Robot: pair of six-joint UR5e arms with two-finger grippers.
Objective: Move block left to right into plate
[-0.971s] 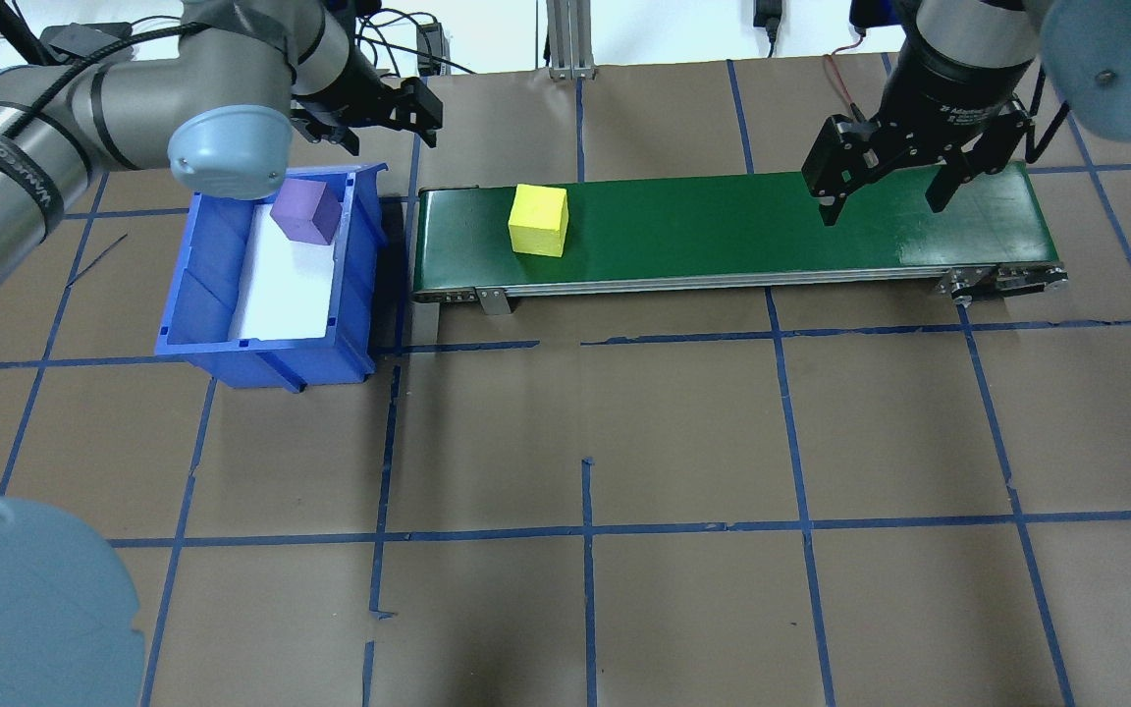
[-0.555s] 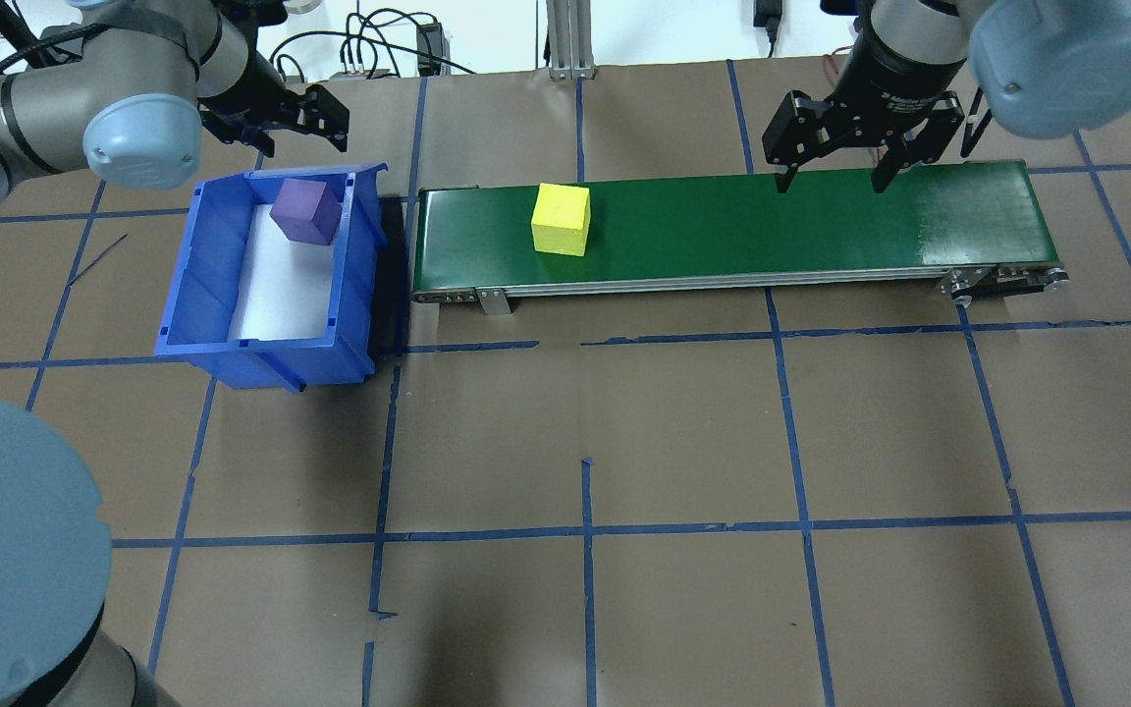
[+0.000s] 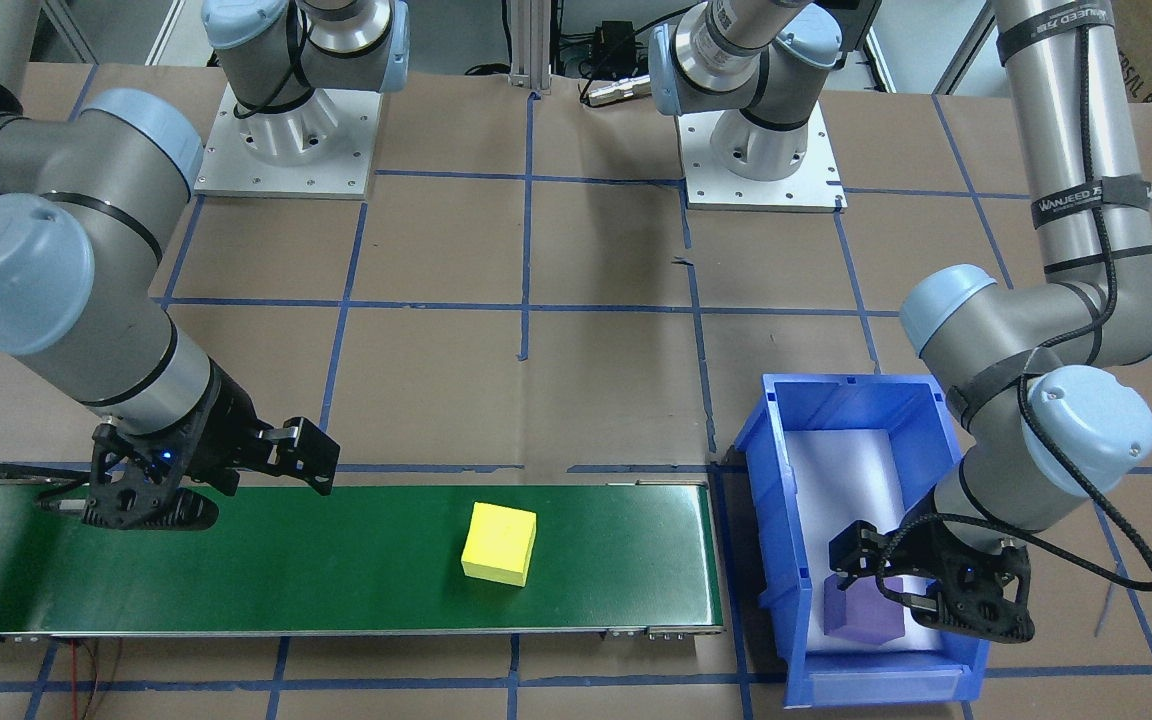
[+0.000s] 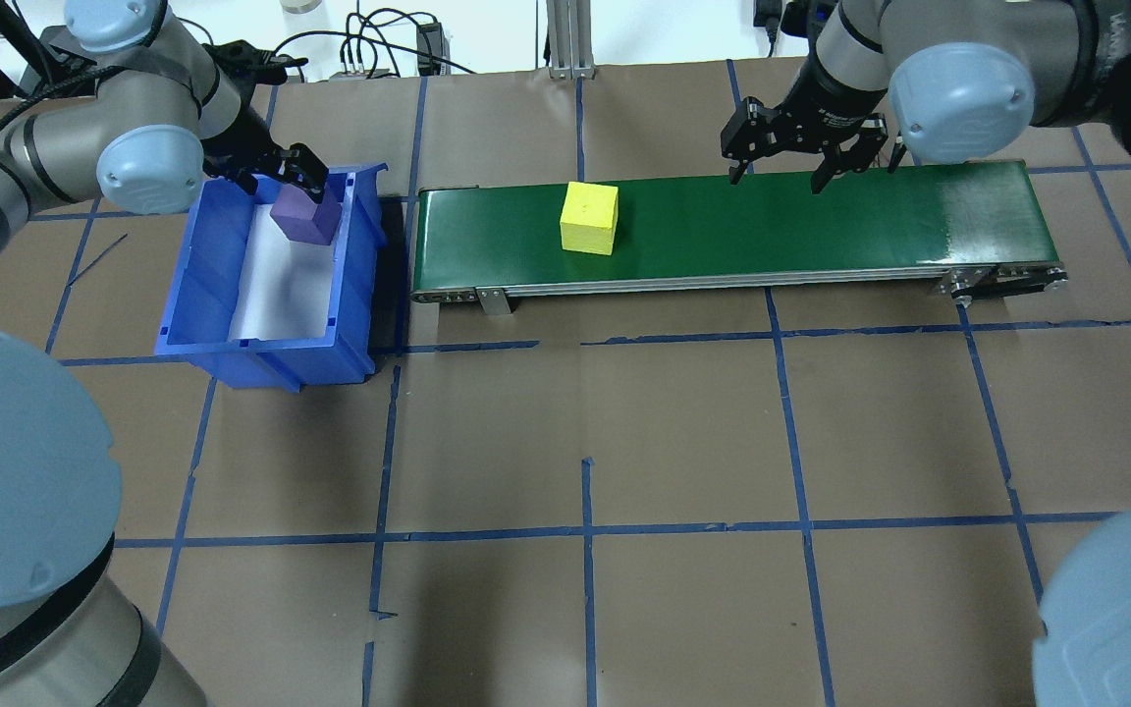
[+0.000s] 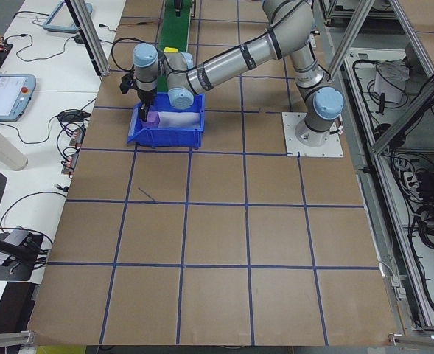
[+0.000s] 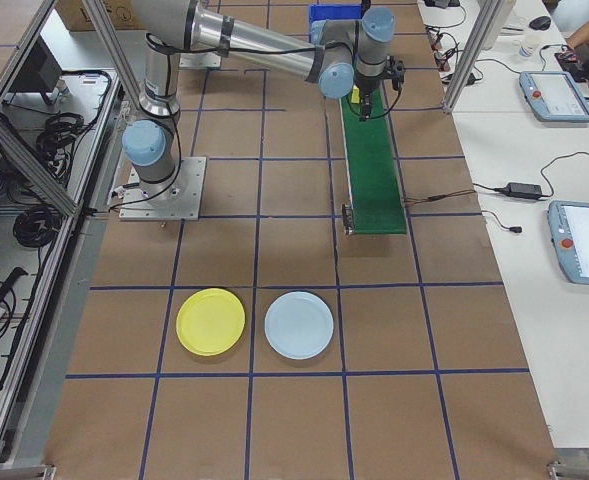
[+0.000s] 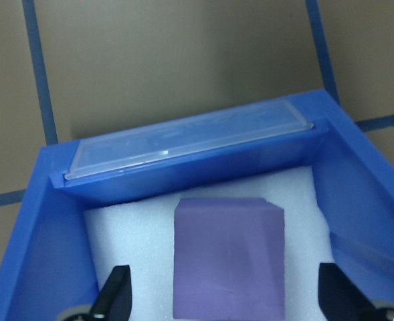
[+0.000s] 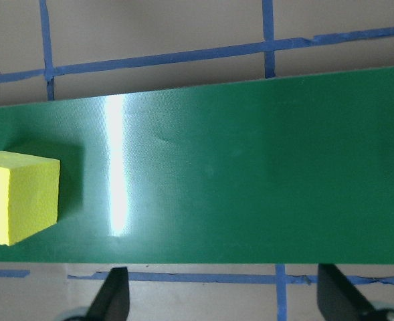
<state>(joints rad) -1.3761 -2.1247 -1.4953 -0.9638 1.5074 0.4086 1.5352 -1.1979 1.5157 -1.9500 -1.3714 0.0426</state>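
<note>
1. left end of the worktop, overhead view: blue bin, white foam liner, one purple block at its far end. the left claw hangs right over that block, jaws apart with a finger to either side; wrist view shows clear gaps both sides, nothing clamped.

2. middle: one yellow block sits on the green conveyor belt, left of the belt's centre, square on its base, touched by nothing.

3. right: the right claw hovers over the belt's far edge, well apart from the yellow block, jaws spread, empty.

4. handling, as a guess: both blocks look like foam cubes, matte, slightly grainy. likely very light, a little squashy, not slippery, not fragile. take hold on two opposite flat side faces, near mid-height, fingers square to the faces; a hard squeeze would probably dent rather than break.

5. the purple block sits near the bin's end wall, but the fingers are at its other two sides and have room, judging from the wrist view.

6. count: two blocks (one purple, one yellow), one bin, one belt, two claws. right-side view adds two plates on the worktop beyond the belt's end: one yellow plate, one pale blue plate, just beside each other, both bare.
</note>
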